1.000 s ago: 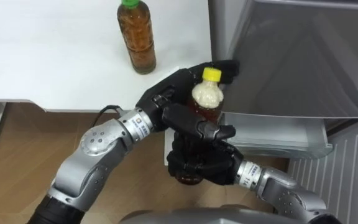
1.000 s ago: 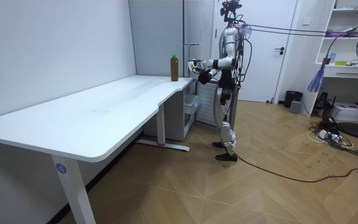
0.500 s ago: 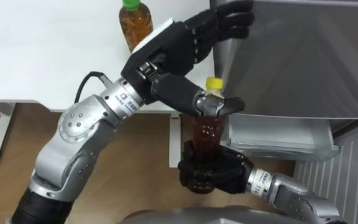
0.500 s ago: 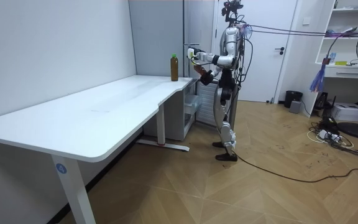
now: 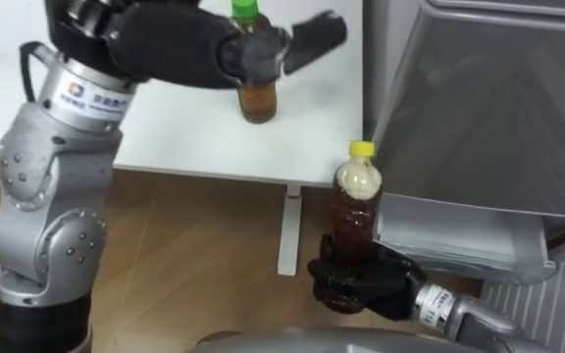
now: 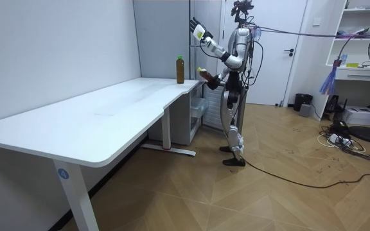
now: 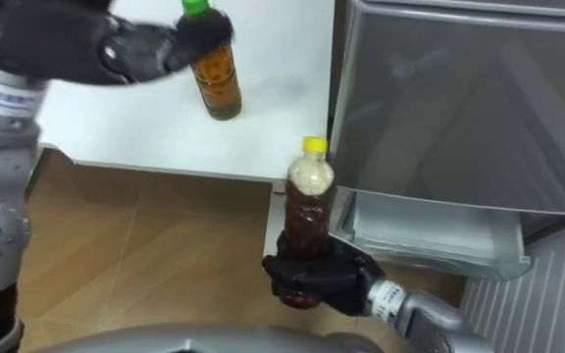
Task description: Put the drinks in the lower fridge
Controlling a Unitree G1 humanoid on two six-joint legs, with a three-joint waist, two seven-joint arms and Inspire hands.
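My right hand (image 5: 363, 284) is shut on the lower body of a brown drink bottle with a yellow cap (image 5: 353, 211), held tilted in front of the grey fridge (image 5: 498, 108). A second brown bottle with a green cap (image 5: 255, 83) stands on the white table (image 5: 165, 132) near its corner. My left hand (image 5: 184, 44) is open, its arm raised. In the eye views it crosses in front of the green-capped bottle. The room view shows the left hand (image 6: 198, 27) lifted well above the table's bottle (image 6: 180, 69).
A pale drawer (image 5: 449, 240) juts out from the fridge's lower part, right of the held bottle. The table's leg (image 5: 287, 230) and wooden floor (image 5: 184, 255) lie below. I stand at the table's far end beside the fridge (image 6: 201, 45).
My left hand has let go of the yellow-capped bottle's neck and swung up and to the left. The right hand keeps the bottle tilted.
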